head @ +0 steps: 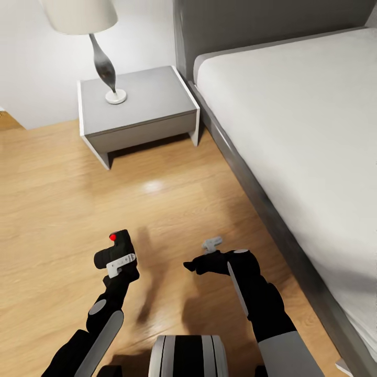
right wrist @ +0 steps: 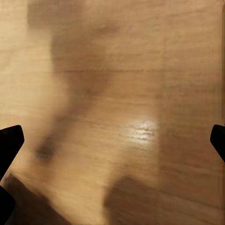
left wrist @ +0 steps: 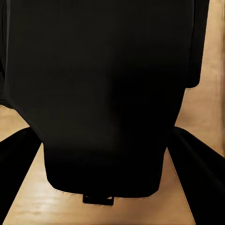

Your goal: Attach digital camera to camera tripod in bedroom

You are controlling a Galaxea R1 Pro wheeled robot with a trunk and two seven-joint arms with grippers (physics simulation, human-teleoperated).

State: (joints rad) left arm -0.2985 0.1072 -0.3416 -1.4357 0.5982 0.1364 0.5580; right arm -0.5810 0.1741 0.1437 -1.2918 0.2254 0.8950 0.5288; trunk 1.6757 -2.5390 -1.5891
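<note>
The digital camera (head: 121, 242), a small black box with a red spot on its top corner, hangs over the wood floor with my left gripper (head: 118, 259) shut on it. In the left wrist view the camera's black body (left wrist: 108, 93) sits between the dark fingers (left wrist: 14, 159). My right gripper (head: 198, 264) is level with it a little to the right, open and empty. The right wrist view has its fingertips (right wrist: 9, 140) far apart over bare planks. The camera tripod is out of view.
The grey upholstered bed (head: 293, 131) runs along the right, its frame edge (head: 251, 183) close to my right arm. A grey nightstand (head: 136, 104) with a white-shaded lamp (head: 104, 68) stands ahead against the wall. Light wood floor (head: 63, 209) stretches left and ahead.
</note>
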